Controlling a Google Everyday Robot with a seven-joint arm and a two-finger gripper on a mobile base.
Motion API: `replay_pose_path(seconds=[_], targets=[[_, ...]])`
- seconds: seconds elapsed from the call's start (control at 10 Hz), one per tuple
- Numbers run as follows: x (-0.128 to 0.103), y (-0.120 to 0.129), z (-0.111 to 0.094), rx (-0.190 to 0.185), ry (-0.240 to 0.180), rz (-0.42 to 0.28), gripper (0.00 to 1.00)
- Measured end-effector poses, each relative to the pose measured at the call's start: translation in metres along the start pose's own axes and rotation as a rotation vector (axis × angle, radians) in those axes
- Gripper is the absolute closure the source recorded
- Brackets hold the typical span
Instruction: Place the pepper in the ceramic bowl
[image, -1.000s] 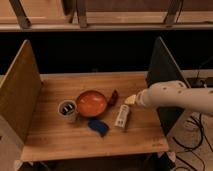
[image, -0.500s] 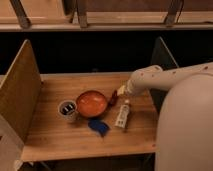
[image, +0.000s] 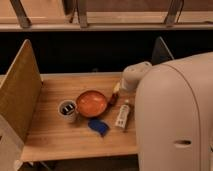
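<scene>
The ceramic bowl (image: 91, 103), round, glossy and orange-red, sits in the middle of the wooden table (image: 55, 135). The pepper (image: 112, 99), a small dark red stubby piece, lies just off the bowl's right rim. My gripper (image: 116, 89) is at the end of the pale arm (image: 134, 76), directly above and behind the pepper and close to it. I cannot tell whether it touches the pepper. The large pale arm housing (image: 175, 115) fills the right side of the view and hides the table's right end.
A small pale cup (image: 67, 109) with dark contents stands left of the bowl. A flat blue object (image: 98, 126) lies in front of the bowl. A white tube (image: 122, 116) lies to its right. Upright wooden panels (image: 20, 95) flank the table.
The arm has swung in from the right, and its housing now covers the right side of the view. The gripper has moved left, to the pepper by the bowl's right rim.
</scene>
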Motion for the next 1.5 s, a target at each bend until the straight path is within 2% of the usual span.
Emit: replay_pose_path(seconds=[0.2,0.6,1.1,1.5], targets=[[0.000,0.001,-0.001,0.001,-0.001,-0.001,0.41],[-0.010,-0.008,0.006,0.039,-0.019,-0.001,0.41],[0.009,0.010,0.056,0.031,0.061,0.008,0.41],[0.000,0.014,0.089,0.022,0.095,0.020,0.41]])
